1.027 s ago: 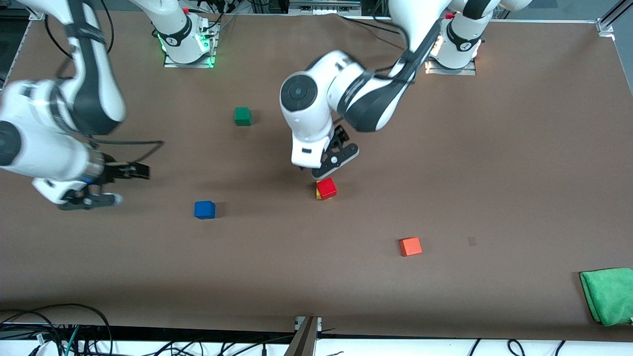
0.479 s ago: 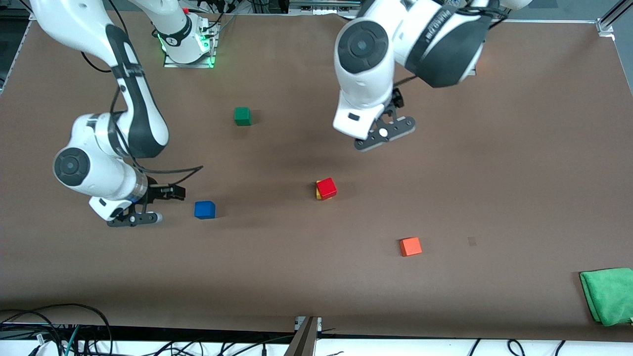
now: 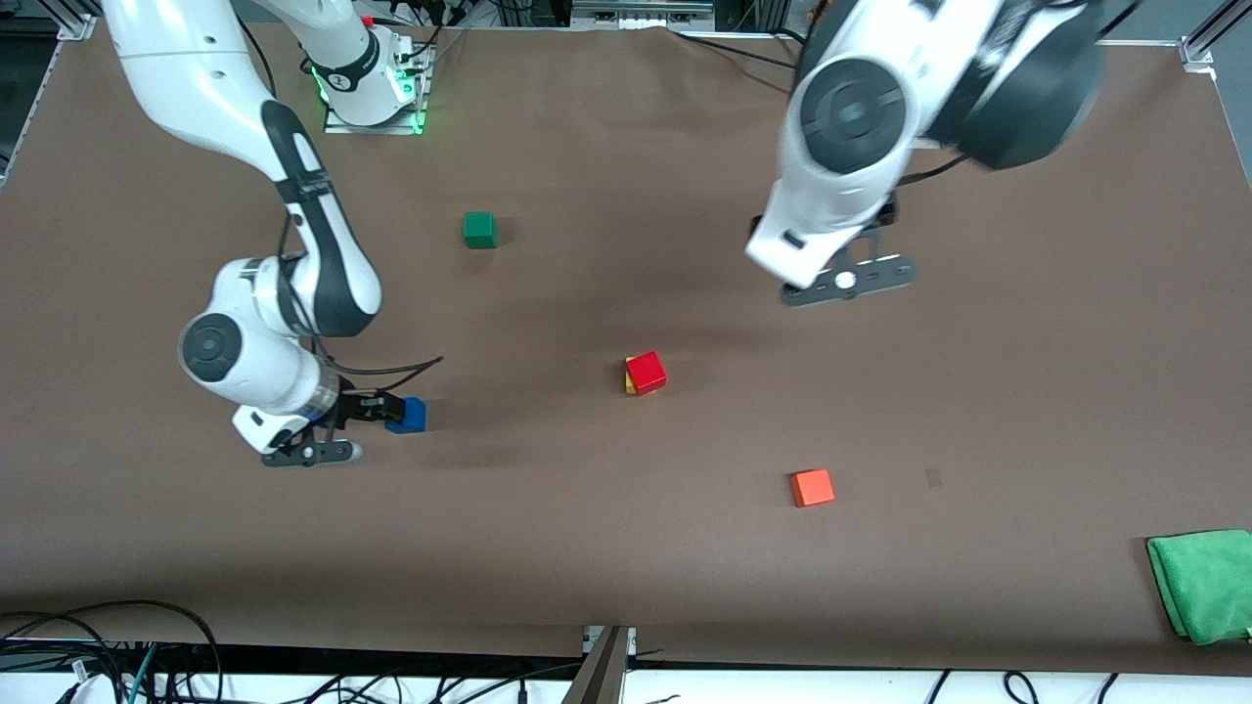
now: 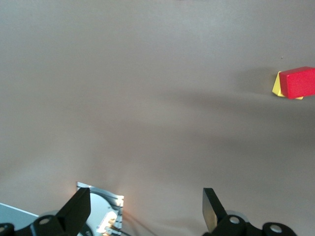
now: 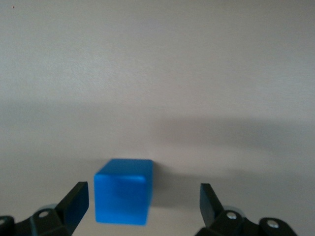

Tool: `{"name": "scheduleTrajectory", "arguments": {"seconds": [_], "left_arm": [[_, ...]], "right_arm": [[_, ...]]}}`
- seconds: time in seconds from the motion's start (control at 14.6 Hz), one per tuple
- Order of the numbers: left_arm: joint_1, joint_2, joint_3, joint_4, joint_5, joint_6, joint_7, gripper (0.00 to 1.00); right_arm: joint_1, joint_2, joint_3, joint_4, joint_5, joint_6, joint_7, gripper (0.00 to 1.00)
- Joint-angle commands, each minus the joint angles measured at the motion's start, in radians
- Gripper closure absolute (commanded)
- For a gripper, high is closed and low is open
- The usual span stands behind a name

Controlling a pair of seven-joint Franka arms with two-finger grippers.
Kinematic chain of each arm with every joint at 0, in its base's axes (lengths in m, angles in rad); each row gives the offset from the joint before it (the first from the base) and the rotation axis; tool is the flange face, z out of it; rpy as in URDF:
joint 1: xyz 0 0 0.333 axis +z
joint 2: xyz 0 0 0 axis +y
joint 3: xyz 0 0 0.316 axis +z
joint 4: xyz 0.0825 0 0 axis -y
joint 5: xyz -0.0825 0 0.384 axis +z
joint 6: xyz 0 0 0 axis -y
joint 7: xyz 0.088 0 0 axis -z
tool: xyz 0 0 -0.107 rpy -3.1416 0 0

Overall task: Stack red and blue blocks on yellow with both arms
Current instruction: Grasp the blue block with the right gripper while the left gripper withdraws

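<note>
The red block (image 3: 646, 372) rests skewed on the yellow (image 3: 629, 384) cube near the table's middle; the left wrist view shows the same red block (image 4: 298, 82) with yellow (image 4: 276, 87) peeking out beneath. My left gripper (image 3: 847, 280) hangs open and empty high over bare table, toward the left arm's end from the stack; its fingers (image 4: 210, 209) hold nothing. The blue block (image 3: 409, 415) sits on the table toward the right arm's end. My right gripper (image 3: 377, 418) is low beside it and open. In the right wrist view the blue block (image 5: 123, 196) lies between the spread fingers (image 5: 76, 202), closer to one, untouched.
A green cube (image 3: 479, 230) sits nearer the robots' bases. An orange cube (image 3: 812, 487) lies nearer the front camera than the stack. A green cloth (image 3: 1203, 584) lies at the table's corner at the left arm's end. The left arm's base plate (image 4: 101, 216) shows under its gripper.
The left gripper has risen off the red block and swung toward the left arm's end. The right gripper has come down and across to the blue block, which now lies between its fingers.
</note>
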Motion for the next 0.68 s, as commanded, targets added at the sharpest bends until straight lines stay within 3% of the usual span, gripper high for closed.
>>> {"name": "scheduleTrajectory", "arguments": {"seconds": [0.0, 0.14, 0.34, 0.48, 0.62], "left_arm": [[0.039, -0.078, -0.006, -0.065, 0.019, -0.024, 0.105, 0.00], [0.062, -0.092, -0.007, -0.085, 0.019, -0.038, 0.163, 0.00], [0.144, -0.177, -0.013, -0.207, 0.019, -0.006, 0.292, 0.00], [0.224, -0.234, -0.014, -0.279, 0.019, 0.026, 0.413, 0.00], [0.324, -0.260, -0.014, -0.322, 0.019, 0.071, 0.548, 0.00]], "right_arm": [[0.041, 0.032, -0.007, 0.000, 0.022, 0.060, 0.046, 0.00], [0.043, 0.042, -0.006, -0.011, 0.022, 0.072, 0.048, 0.00], [0.043, 0.043, -0.006, -0.037, 0.022, 0.094, 0.048, 0.07], [0.043, 0.042, -0.006, -0.056, 0.022, 0.106, 0.047, 0.22], [0.043, 0.037, -0.006, -0.057, 0.022, 0.100, 0.048, 0.43]]}}
